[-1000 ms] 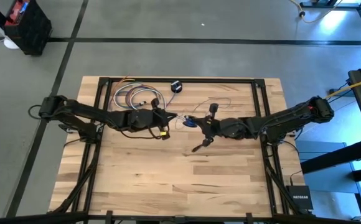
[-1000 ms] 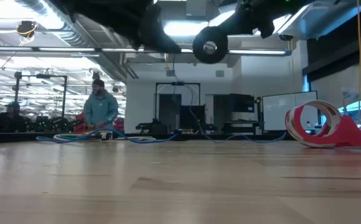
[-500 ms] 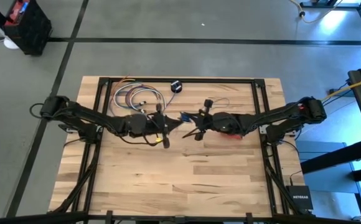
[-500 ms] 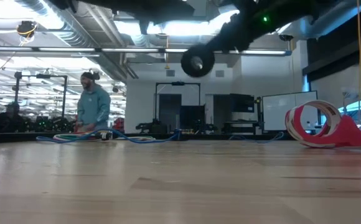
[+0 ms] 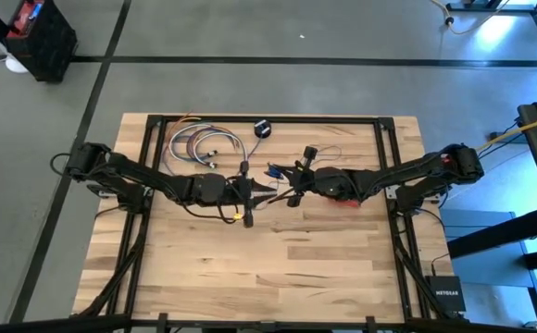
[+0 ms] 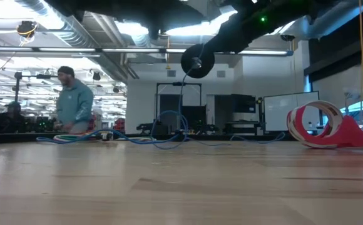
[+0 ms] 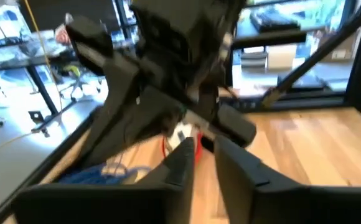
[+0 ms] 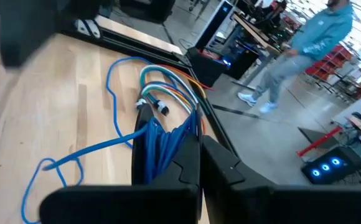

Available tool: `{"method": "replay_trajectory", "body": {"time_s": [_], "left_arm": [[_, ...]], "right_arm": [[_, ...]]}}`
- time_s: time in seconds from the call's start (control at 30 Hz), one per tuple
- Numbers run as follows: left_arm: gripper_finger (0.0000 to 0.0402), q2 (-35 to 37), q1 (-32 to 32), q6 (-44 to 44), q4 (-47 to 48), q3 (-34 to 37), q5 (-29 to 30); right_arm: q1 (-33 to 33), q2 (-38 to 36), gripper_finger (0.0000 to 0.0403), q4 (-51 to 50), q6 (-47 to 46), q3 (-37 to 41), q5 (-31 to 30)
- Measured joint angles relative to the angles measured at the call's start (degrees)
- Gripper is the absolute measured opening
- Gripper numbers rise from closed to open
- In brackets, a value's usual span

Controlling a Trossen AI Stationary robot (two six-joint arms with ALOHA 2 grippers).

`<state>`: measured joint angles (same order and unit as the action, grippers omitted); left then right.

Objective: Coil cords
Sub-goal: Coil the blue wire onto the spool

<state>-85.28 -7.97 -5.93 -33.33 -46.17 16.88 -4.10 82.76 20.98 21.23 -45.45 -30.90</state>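
High view: left hand [image 5: 255, 192], lately together, now seemingly parting beside right hand [image 5: 290, 195] clamped on blue cord [image 8: 159, 146] above bench [image 5: 278, 268]; left likely letting go of cord

The table [image 5: 278, 259] was pale wood in jointed planks with a smooth, faintly satin finish, framed by matt black metal rails [image 5: 268, 119], while the blue cord [image 8: 106, 146] looked like smooth, slightly glossy plastic beside dark matt plastic fingers [image 8: 221, 168].
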Motion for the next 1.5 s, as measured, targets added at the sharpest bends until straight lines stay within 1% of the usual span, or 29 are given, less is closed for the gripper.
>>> {"method": "replay_trajectory", "body": {"time_s": [0.13, 0.2, 0.27, 0.4, 0.5, 0.57, 0.73, 0.9, 1.03, 1.13, 1.17, 1.3, 1.5], "left_arm": [[0.0112, 0.39, 0.02, -0.52, 3.41, 0.00, 0.13], [0.0136, 1.66, -0.28, -0.60, 8.61, -0.15, 0.25], [0.0153, 3.76, -0.36, -1.31, 17.32, -0.98, 0.26], [0.0165, 5.38, -0.31, 1.95, 29.23, -1.93, 2.32], [0.0166, 3.91, 0.80, 4.56, 33.48, -1.82, 2.42], [0.0166, 2.84, 1.51, 5.97, 34.11, -1.81, 2.43], [0.0166, 0.38, 3.70, 6.10, 34.31, -1.81, 2.38], [0.0166, -1.30, 5.08, 10.37, 35.75, -1.81, 1.90], [0.0166, -3.00, 5.14, 12.81, 34.99, -1.81, -2.85], [0.0166, -4.64, 5.14, 16.49, 34.16, -1.81, -9.90], [0.0166, -5.22, 5.13, 17.02, 33.36, -1.81, -11.03], [0.0166, -6.79, 5.75, 18.05, 29.06, -1.81, -10.38], [0.0166, -9.77, 7.41, 20.27, 25.85, -1.82, -10.29]], "right_arm": [[0.00, -0.02, 0.0003, 0.33, 0.01, 0.00, -0.43], [0.00, -0.02, 0.0003, 0.10, 0.02, 0.00, -0.45], [0.00, -0.02, 0.0003, -0.03, 0.02, 0.00, -0.45], [0.00, -0.03, 0.0003, -0.01, 0.25, -0.02, -0.44], [-0.02, -0.54, 0.0003, -0.12, 0.94, -0.02, -1.26], [-0.04, -1.08, 0.0003, -0.20, 1.02, -0.02, -1.57], [-0.04, -1.62, 0.0003, -0.08, 1.21, -0.04, -1.52], [0.00, -1.64, 0.0003, 0.06, 3.21, -0.04, -1.50], [0.00, -1.64, 0.0003, 1.56, 3.50, -0.04, -1.48], [-0.04, -1.64, 0.0003, 1.69, 2.99, -0.04, -0.91], [-0.04, -1.64, 0.0003, 1.47, 2.91, -0.04, -0.99], [-0.04, -1.64, 0.0003, 1.55, 3.07, -0.04, -2.23], [-0.04, -1.64, 0.0003, 1.19, 3.10, -0.04, -2.55]]}}
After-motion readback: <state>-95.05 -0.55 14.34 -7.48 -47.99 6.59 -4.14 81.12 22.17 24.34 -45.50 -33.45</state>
